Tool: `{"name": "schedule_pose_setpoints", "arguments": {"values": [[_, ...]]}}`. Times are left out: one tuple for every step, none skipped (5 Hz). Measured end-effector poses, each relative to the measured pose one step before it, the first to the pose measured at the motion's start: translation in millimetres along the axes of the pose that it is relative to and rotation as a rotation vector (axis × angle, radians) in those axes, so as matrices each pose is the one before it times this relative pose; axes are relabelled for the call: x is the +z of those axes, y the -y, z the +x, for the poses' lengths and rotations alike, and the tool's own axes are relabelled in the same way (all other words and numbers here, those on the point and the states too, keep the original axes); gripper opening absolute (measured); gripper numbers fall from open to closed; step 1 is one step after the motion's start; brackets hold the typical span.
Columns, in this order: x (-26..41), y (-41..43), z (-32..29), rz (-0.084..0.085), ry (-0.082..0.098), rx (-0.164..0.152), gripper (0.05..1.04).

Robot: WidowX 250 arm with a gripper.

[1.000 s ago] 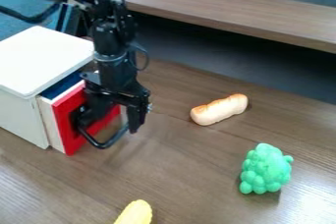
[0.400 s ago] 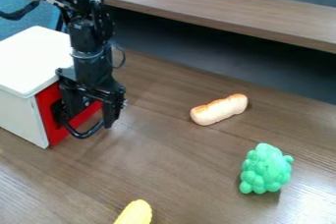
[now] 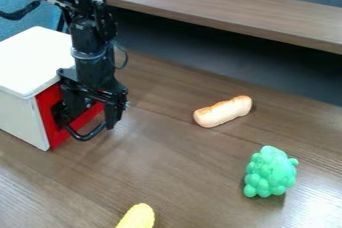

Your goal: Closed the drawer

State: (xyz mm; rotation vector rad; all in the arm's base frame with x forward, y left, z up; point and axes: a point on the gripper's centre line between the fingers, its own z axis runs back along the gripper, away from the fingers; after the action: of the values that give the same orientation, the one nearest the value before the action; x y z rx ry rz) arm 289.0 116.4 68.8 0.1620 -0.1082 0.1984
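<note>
Well, the claw (image 3: 91, 120) hangs with its fingers apart, right by the black loop handle (image 3: 83, 137). Behind it the red-fronted drawer (image 3: 48, 103) sits in the white cabinet (image 3: 20, 119), seemingly shut; a finger snagging that loop on retreat could drag it open.

There was not any text, label, brand, number or sign which could be read.
</note>
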Motion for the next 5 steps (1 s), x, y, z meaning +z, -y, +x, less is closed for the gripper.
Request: {"name": "schedule_pose_setpoints", "arguments": {"values": [[1.74,19.21,2.61,-0.0412,0.0071,-0.0516,0.999],[4.17,35.53,7.49,-0.062,0.0117,-0.0858,0.999],[4.58,30.51,14.52,-0.0609,0.0237,-0.0645,0.999],[11.61,22.89,19.2,-0.0384,0.0332,-0.055,0.999],[9.82,16.64,18.06,-0.018,0.0296,-0.0276,0.999]]}}
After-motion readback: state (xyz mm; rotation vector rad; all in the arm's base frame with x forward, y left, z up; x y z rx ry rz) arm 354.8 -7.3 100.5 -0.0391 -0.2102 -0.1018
